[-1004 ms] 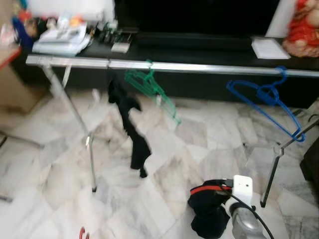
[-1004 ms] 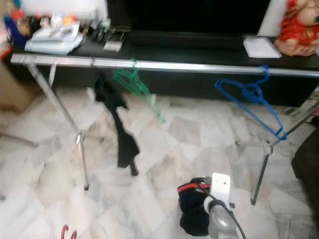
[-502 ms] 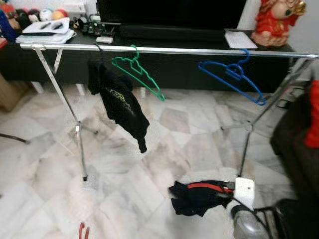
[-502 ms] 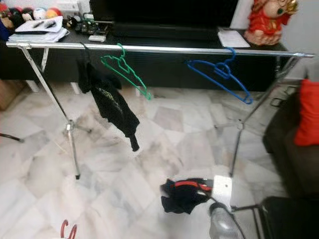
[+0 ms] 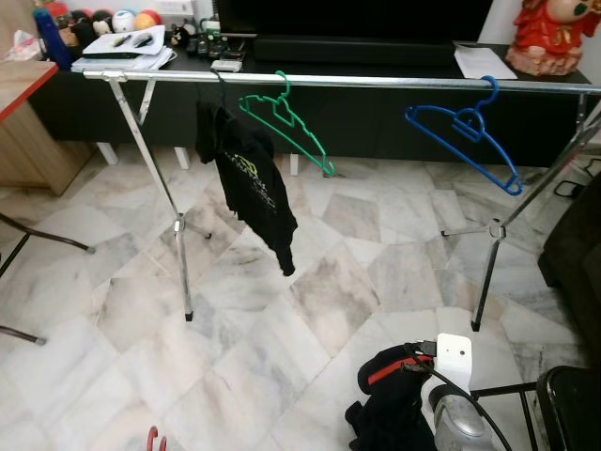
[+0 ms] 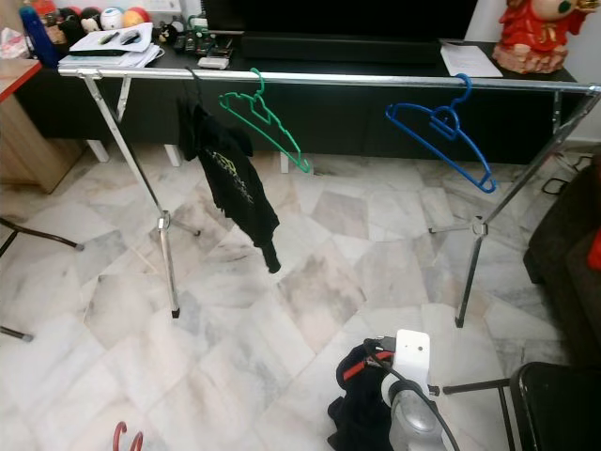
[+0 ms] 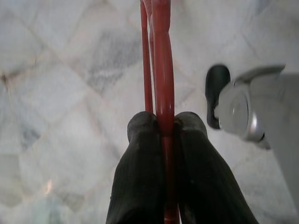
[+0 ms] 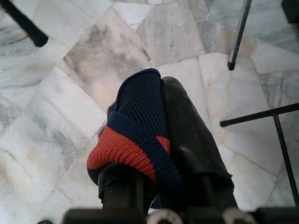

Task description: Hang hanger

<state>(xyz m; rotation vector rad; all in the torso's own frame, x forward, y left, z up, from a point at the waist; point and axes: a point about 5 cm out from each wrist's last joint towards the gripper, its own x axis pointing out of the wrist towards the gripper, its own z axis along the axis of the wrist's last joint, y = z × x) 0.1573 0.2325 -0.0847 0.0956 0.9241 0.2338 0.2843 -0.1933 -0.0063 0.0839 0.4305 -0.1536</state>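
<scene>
A long silver clothes rail [image 5: 376, 82] on splayed legs spans the room over the grey-veined marble floor [image 5: 113, 348], with a black TV cabinet [image 5: 376, 122] behind it. On the rail hang a black T-shirt [image 5: 249, 193], a blue hanger [image 5: 465, 141] and a green hanger [image 5: 286, 127]. Low at the robot's right, the right gripper [image 8: 156, 116] clamps a navy-and-red knitted garment [image 8: 135, 135]. Low at its left, the left gripper [image 7: 163, 123] pinches the red hanger [image 7: 159, 56].
</scene>
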